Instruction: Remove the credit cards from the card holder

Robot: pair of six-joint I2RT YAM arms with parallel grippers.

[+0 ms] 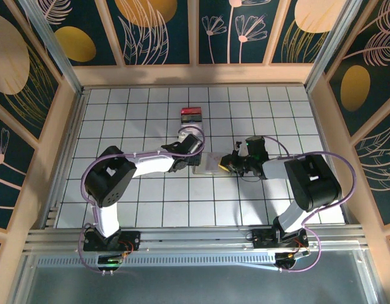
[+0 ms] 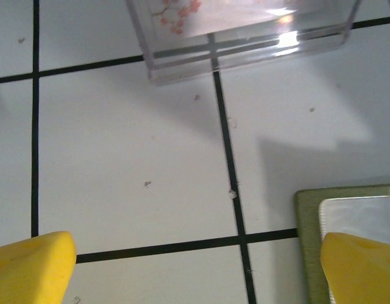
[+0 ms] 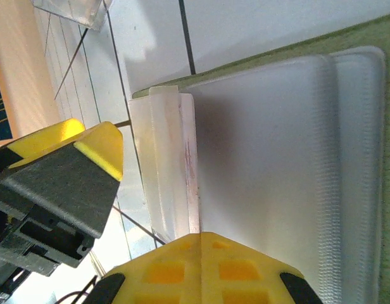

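One white tiled surface [image 1: 144, 202] with black grout lines carries everything. Two arms reach in over it from the near edge. The left arm [image 1: 109, 180] bends in from the left and the right arm [image 1: 312, 183] from the right, and they meet around the middle.

Between them lies the card holder [image 1: 206, 163], opened flat. Its olive-green cover faces down and shows as a rim around the pale, frosted inside. Stacked clear pockets stand at one edge. A thin reddish line runs along them, but whether that is the edge of one of the credit cards cannot be told.

Further back, well apart from the holder, sits a small clear-walled box [image 1: 191, 114] with red and black contents. The left wrist view shows a pink blossom print on it.

The left end effector [image 2: 198, 272] is released, its yellow fingers spread wide. One is over bare tile and the other is over the holder's green corner, and whether that one touches the corner cannot be told.

The right end effector [image 3: 200, 247] is clenched, tip against tip, low over the holder's frosted inner face and just beside the lower end of the pocket stack. Whether anything thin is pinched in the seam cannot be told. In the right wrist view, a black-and-yellow finger [image 3: 75, 164] of the left end effector stands just beside the pocket edge.
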